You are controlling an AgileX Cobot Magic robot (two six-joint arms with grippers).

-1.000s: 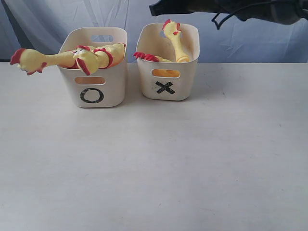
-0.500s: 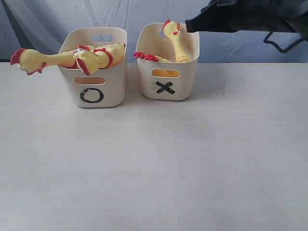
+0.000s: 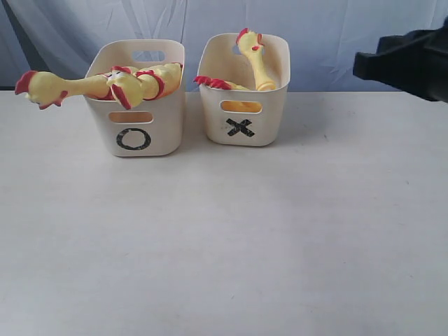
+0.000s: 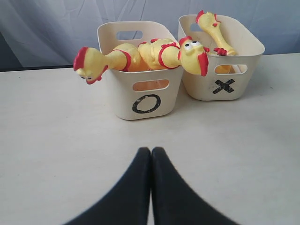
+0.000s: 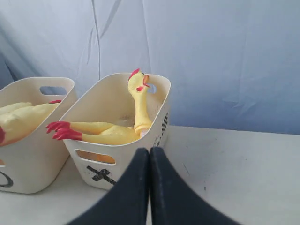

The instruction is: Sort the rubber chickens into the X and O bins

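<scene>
Gripping nothing, my left tool (image 4: 151, 151) and right tool (image 5: 149, 151) are each pressed fully closed. Two rubber chickens (image 4: 161, 54) drape over the O bin (image 4: 122, 96); walls of the X bin (image 5: 121, 147) hide how many lie inside.

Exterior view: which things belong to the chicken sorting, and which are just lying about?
Job:
O bin with two rubber chickens, one head hanging over its side
X bin with an upright-necked chicken
left gripper and right gripper, both shut, empty

Just there:
white table
blue backdrop cloth
</scene>
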